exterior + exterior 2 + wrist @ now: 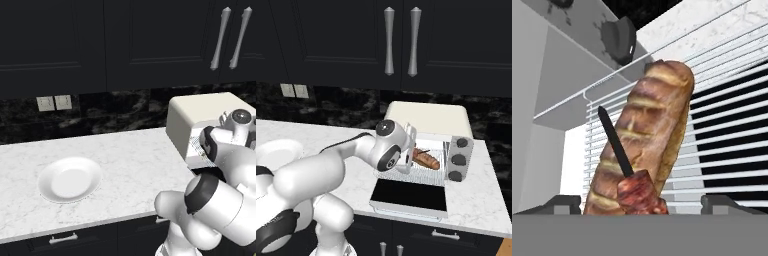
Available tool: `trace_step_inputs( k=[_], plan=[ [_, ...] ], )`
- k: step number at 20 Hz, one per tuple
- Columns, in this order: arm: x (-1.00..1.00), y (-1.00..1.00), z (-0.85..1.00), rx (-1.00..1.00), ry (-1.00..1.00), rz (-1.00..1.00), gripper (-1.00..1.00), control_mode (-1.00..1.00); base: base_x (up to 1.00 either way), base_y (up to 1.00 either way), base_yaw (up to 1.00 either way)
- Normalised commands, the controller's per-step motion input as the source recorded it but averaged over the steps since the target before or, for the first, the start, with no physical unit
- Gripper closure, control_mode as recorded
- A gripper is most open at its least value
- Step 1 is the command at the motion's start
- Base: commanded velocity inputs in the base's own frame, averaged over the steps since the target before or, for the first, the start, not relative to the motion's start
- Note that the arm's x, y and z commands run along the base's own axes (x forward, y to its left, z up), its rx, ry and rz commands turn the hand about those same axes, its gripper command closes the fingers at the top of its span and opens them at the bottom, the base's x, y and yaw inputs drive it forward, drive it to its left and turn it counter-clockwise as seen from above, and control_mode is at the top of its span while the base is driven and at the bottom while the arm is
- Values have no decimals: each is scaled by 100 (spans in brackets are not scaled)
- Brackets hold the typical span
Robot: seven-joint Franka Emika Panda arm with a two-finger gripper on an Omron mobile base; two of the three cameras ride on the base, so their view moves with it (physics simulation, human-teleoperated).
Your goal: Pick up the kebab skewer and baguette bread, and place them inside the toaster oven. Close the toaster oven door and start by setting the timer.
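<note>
We use the oven (428,120) as our landmark. Going left to right in the right base view: far left of the oven, a white plate (276,150) sits on the pale marble counter (476,195), well apart from the oven. In the left base view the plate (70,179) is left of the oven (200,117) too, w/ nothing on it. Two wall sockets (54,103) are on the dark wall, up and left of the oven.

Next comes the arm. It reaches in from the left, and its hand is at the oven's open front. The gripper (406,162) sits just left of the bread (426,160), over the wire rack (406,175).

The door (410,196) is folded down flat in front of the oven, dark glass facing up.

Bread lies on the rack inside the oven mouth. In the hand view we see the bread (647,135) lying on the rack (722,130), w/ the skewer (629,175) on top of it. The skewer's dark stick points up along the loaf, and a red-brown meat chunk is at its near end.

The gripper (639,202) is let go: its two tips stand wide, one each side of the bread and skewer, not touching them.

On the oven's right side are three dark knobs (458,160), one above the other. In the hand view a dark knob (619,34) is above the bread.

Above the oven hang dark cupboards w/ two silver handles (401,40).
</note>
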Motion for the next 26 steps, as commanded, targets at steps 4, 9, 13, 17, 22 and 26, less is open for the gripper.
trace_step_inputs(
  k=[4,9,13,17,22,26],
  plan=[
    [-18,0,0,0,4,-8,-100,-100,0,0,0],
    [-61,0,8,0,6,-12,-100,-100,0,0,0],
    [-69,-14,24,0,9,-9,-100,-100,0,0,0],
    [-62,-52,26,0,8,4,-100,-100,0,0,0],
    [-50,-52,6,0,2,38,-100,-100,0,0,0],
    [-16,4,0,0,0,66,-100,-100,0,0,0]
  ],
)
